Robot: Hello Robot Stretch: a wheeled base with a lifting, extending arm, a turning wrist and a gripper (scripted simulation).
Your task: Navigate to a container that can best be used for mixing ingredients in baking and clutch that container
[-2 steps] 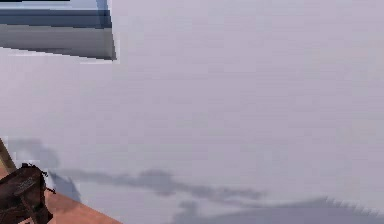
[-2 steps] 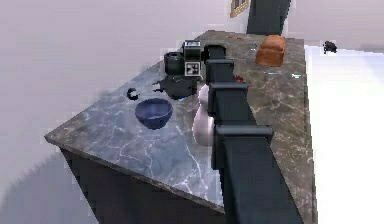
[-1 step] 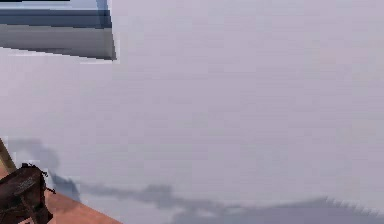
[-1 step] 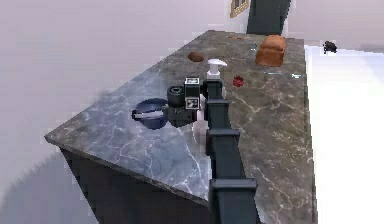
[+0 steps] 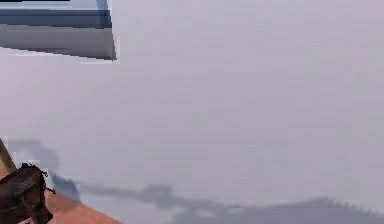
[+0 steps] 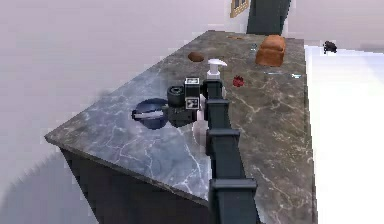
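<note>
A dark blue bowl (image 6: 149, 112) sits on the marble counter (image 6: 120, 135) near its left end in the arm side view. The dark arm bar (image 6: 226, 160) rises from the bottom edge and ends at two white marked squares (image 6: 192, 86). Left of them is the gripper (image 6: 167, 109), with its far end right at the bowl. The bowl rests on the counter there, so I cannot tell whether the gripper holds anything, or whether it touches the bowl.
Farther along the counter are a white dispenser-like thing (image 6: 215, 68), a dark brown dish (image 6: 196, 57), a small red thing (image 6: 240, 80) and a bread loaf (image 6: 270, 50). A white surface (image 6: 345, 130) borders the counter's right. The forward view has a pale wall (image 5: 240, 110), a blue-grey frame (image 5: 60, 30) and a dark object (image 5: 25, 190).
</note>
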